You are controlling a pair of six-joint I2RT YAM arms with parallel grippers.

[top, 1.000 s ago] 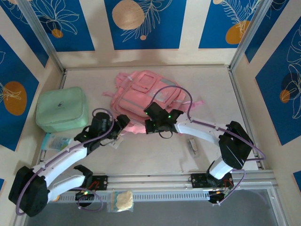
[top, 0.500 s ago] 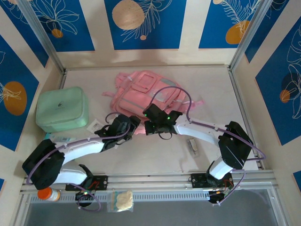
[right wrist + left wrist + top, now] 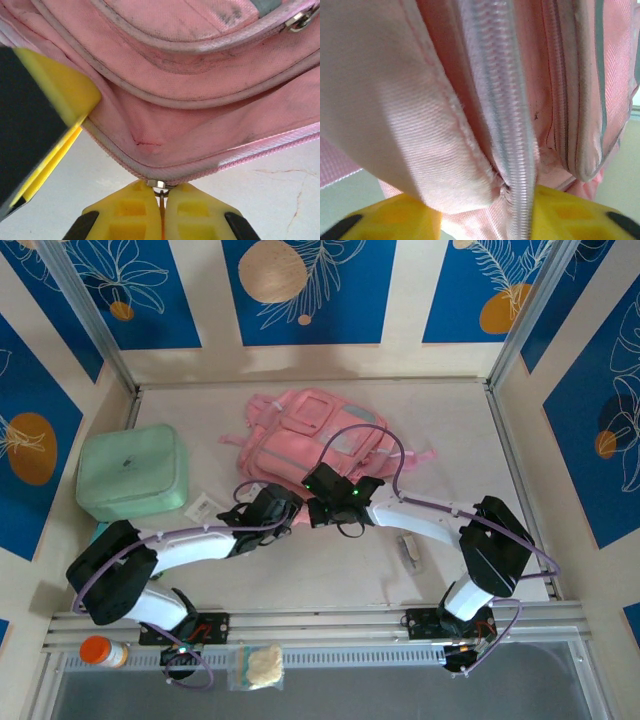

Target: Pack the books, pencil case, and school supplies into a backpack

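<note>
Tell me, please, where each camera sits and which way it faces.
Top camera: above and behind the arm bases, looking down at the table; both arms show, left gripper and right gripper at the backpack.
Left wrist camera: pressed close to the backpack's zip, which runs between its own yellow fingers.
Right wrist camera: close on the backpack's edge; its own fingers pinch the zip pull.
Shared: all three see the pink backpack.

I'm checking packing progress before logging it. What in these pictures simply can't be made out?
- Inside of the backpack: top view, its own fabric covers it.
- Left gripper: left wrist view, backpack fabric lies between its jaws; clamped or not, unclear.
- Zipper pull held by the shut right gripper: right wrist view, fingers hide most of it.
- Small pale item: top view, too small to identify.
</note>
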